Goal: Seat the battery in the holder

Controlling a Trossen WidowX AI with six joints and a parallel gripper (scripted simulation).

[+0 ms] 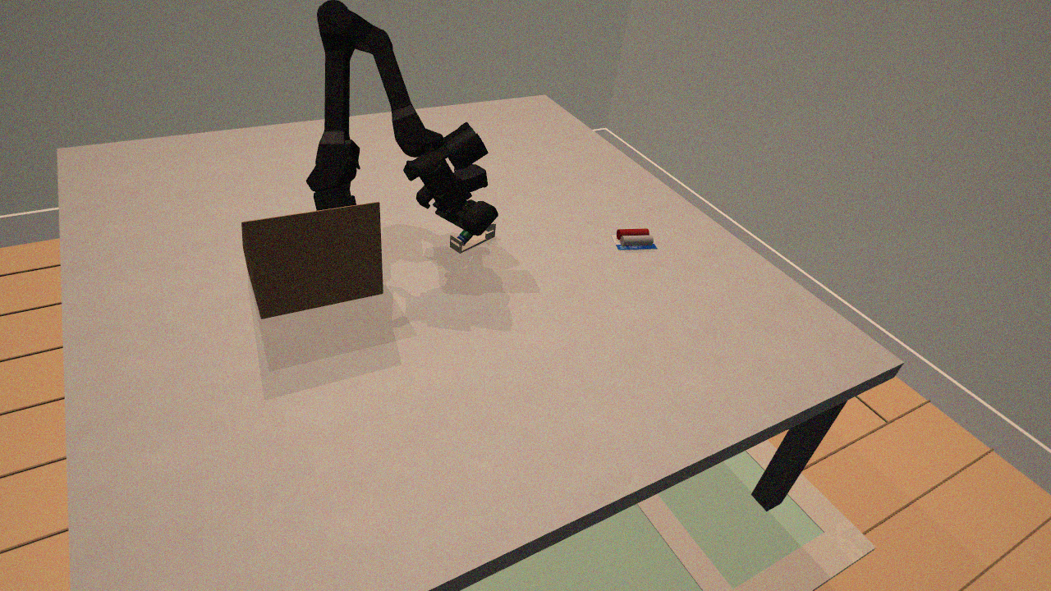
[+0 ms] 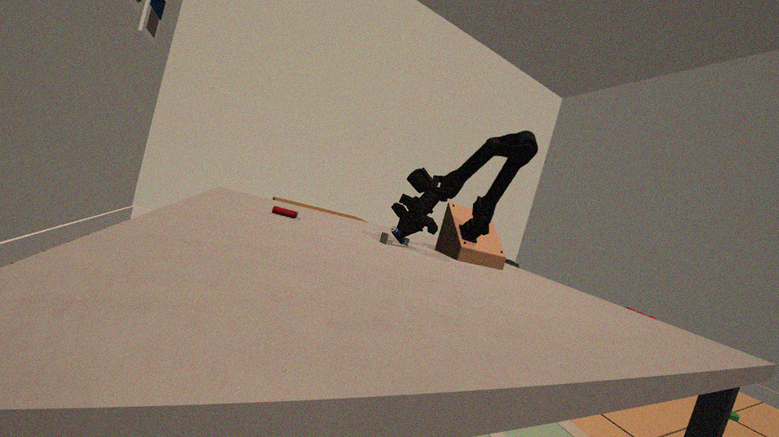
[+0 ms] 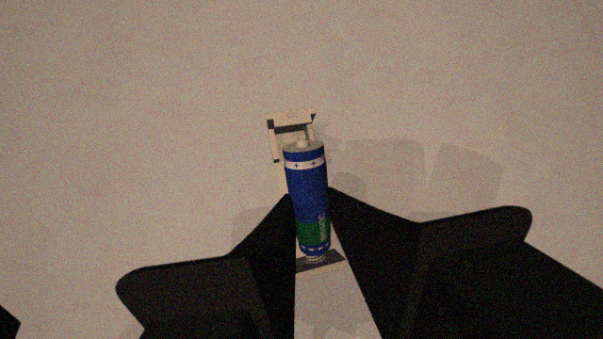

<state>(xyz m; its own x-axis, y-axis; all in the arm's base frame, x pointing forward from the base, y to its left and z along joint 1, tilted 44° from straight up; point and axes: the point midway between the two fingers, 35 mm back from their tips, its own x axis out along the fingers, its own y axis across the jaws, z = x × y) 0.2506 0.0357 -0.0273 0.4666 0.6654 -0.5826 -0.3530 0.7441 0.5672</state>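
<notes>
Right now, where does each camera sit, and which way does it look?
Top: high beyond the table, looking down; whole arm, holder.
Exterior: just above the tabletop, looking across it; whole arm.
Wrist: behind the claw, looking along the battery; only fingers show.
Shared: top and exterior show the red cylinder.

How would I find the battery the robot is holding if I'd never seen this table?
Find the brown wedge-shaped block by the arm's base on the table. Just beside it, the gripper holds the battery over a small pale holder. It is blue with a green band, unlike the red and white cylinders farther away.
</notes>
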